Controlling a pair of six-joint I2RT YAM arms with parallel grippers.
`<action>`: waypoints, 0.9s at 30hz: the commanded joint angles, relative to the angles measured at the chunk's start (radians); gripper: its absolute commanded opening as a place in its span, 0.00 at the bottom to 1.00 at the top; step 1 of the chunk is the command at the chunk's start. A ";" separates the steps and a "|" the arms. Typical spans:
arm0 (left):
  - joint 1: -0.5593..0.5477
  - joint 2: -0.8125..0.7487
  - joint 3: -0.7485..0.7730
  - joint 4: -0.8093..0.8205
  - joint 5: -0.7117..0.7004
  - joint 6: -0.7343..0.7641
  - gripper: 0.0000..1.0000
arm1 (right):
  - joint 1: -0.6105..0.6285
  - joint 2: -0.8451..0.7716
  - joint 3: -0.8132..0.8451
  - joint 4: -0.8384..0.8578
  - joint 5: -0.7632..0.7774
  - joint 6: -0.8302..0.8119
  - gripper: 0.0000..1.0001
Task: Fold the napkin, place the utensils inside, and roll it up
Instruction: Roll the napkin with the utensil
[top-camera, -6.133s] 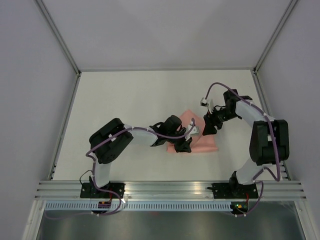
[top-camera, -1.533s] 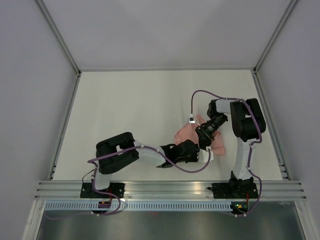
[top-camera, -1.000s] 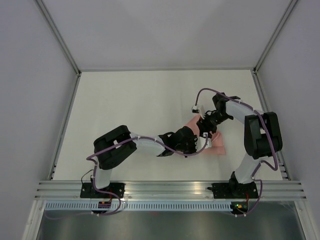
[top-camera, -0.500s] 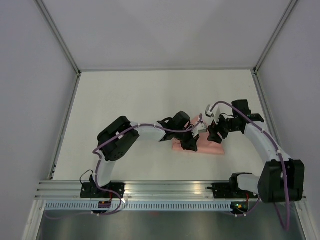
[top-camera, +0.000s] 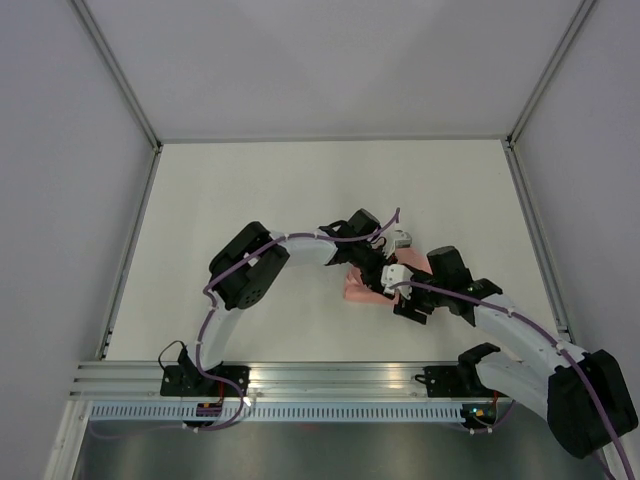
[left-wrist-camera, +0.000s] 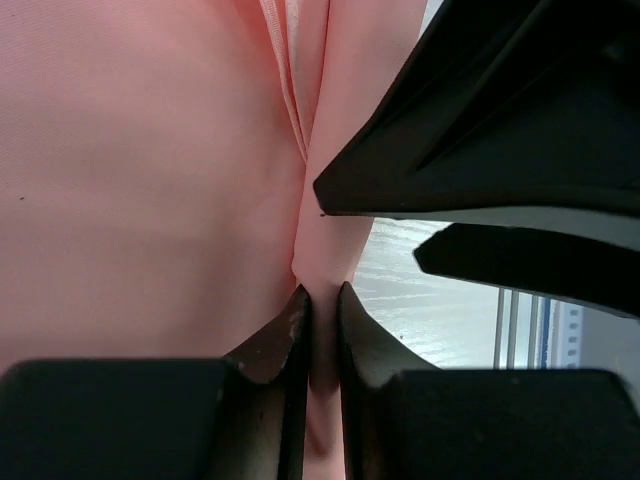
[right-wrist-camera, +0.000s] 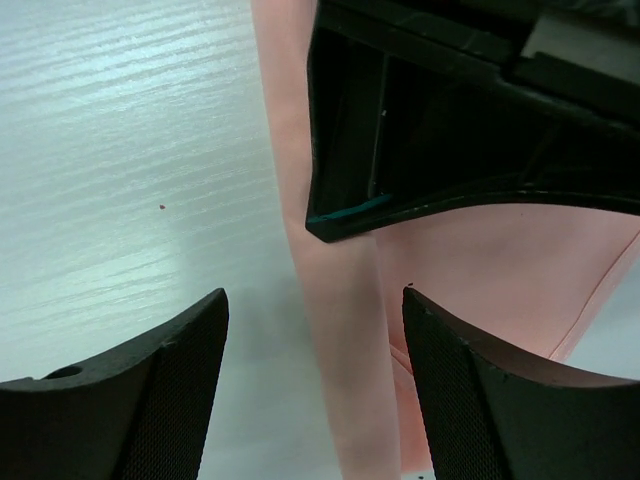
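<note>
Near the front edge of the pale table (top-camera: 250, 200), showing the right gripper (right-wrist-camera: 312, 310) spread wide and grasping nothing, hanging low over the near strip of the napkin (top-camera: 353, 291). Just beyond, showing the left gripper (left-wrist-camera: 320, 300) clenched on a raised ridge of the salmon-pink cloth, pinching it between nearly closed fingers (left-wrist-camera: 283, 338). Lying bunched and partly folded, right of centre on the table, mostly hiding under both grippers. Showing no knife or other utensil in any view; possibly tucked inside the folds, impossible to tell. Judging the cloth as light, thin, limp and a little slick: likely sagging, creasing and slipping out of a loose pinch, and sliding across the smooth tabletop rather than staying put. Suggesting a hold at an edge or corner, or on a doubled fold as at present, pinching firmly through all layers while pinning the rest with the other gripper.
</note>
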 joint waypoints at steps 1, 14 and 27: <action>0.004 0.076 0.000 -0.152 -0.035 -0.037 0.02 | 0.041 -0.001 -0.040 0.175 0.119 0.027 0.76; 0.006 0.082 0.032 -0.169 -0.021 -0.057 0.06 | 0.092 0.131 0.012 0.146 0.142 0.050 0.55; 0.061 -0.084 -0.133 0.090 -0.012 -0.191 0.33 | 0.074 0.293 0.142 -0.047 0.062 0.070 0.18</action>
